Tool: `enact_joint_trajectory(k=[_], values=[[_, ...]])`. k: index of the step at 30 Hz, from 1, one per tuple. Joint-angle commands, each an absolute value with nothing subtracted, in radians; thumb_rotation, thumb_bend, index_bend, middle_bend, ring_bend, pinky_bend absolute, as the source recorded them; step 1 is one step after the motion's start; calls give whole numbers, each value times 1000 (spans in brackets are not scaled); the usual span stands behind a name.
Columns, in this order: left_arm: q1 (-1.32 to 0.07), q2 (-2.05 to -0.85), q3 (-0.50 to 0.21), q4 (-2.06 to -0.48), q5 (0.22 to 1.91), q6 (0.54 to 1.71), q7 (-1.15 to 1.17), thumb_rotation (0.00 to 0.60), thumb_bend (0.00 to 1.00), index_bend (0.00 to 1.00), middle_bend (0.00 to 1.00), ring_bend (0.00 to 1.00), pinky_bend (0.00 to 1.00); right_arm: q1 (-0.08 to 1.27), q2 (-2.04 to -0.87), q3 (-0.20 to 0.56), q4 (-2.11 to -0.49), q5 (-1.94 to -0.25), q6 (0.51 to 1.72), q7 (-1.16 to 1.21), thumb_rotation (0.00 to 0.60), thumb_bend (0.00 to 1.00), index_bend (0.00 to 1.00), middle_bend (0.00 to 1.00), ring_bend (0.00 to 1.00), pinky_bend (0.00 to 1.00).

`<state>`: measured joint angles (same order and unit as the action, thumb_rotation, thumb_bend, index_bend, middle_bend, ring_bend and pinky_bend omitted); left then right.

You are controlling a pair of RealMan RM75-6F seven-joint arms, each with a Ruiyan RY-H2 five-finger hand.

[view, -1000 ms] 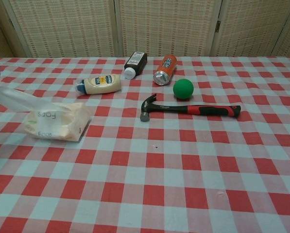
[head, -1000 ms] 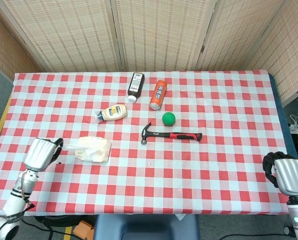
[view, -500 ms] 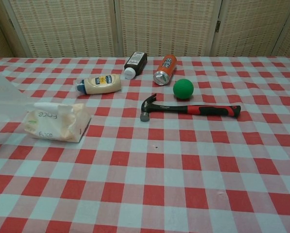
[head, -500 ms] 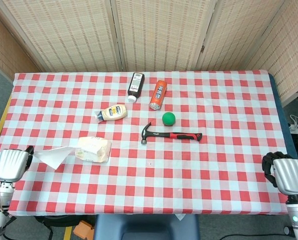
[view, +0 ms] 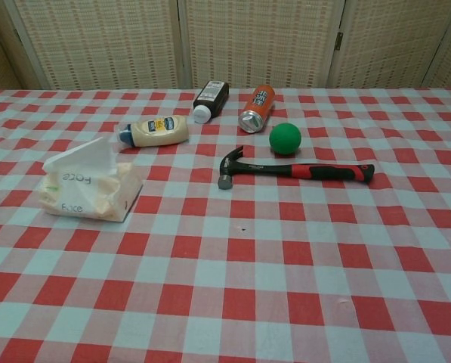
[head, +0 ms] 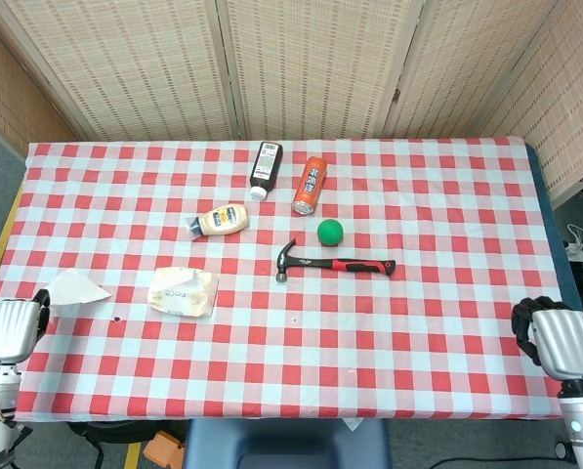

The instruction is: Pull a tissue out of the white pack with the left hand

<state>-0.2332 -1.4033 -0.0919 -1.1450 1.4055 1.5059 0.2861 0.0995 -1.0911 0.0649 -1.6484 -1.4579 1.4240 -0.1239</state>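
left robot hand [head: 10,330]: at the near-left edge of the surface [head: 447,322], head view only; pinches a white tissue [head: 74,287] at its fingertips; tissue fans out up and to the right of the hand, fully clear of the pack, not touching it
right robot hand [head: 559,339]: at the near-right corner, off the cloth edge; fingers curled in, holding nothing; well apart from everything else
white pack [head: 183,291]: lies flat on the red-and-white checked cloth, left of centre, well right of the held tissue; chest view shows a fresh tissue tuft [view: 81,158] standing up out of its top; printed text on its side, too small to read reliably
squeeze bottle [head: 219,220]: cream, on its side just behind the pack, cap pointing left; apart from the pack
hammer [head: 333,263]: black-and-red handle, head toward the left, handle running right; right of the pack with bare cloth between
green ball [head: 330,232]: just behind the hammer handle, near it; whether it touches, cannot tell
orange can [head: 312,185]: on its side behind the ball, running front to back
dark bottle [head: 265,168]: white cap toward the near side, just left of the can, lying flat
obstructions: nothing lies between the left robot hand and the pack; squeeze bottle is the nearest neighbour to the pack
backdrop: woven screen panels [head: 311,59] behind the far edge
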Motion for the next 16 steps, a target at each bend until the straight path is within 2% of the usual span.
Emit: enact_joint_trajectory(k=[1, 4, 7, 16], values=[[-224, -1412, -93, -1171, 1404, 1498, 238, 600, 459, 457, 938, 867, 965, 101, -1092, 65, -1649, -1455, 1420, -129, 600, 802, 702, 546, 418, 529], [-225, -1398, -84, -1205, 1427, 1493, 183, 600, 422, 312, 932, 867, 968, 103, -1093, 65, -1648, -1451, 1416, -134, 600, 802, 702, 546, 418, 529], [-221, -1387, -73, -1227, 1452, 1501, 160, 600, 398, 235, 927, 867, 969, 105, -1093, 65, -1649, -1449, 1412, -137, 600, 803, 702, 546, 418, 529], [-216, -1380, -54, -1265, 1507, 1521, 144, 600, 386, 202, 923, 866, 969, 112, -1094, 70, -1649, -1434, 1400, -143, 600, 802, 702, 546, 418, 529]])
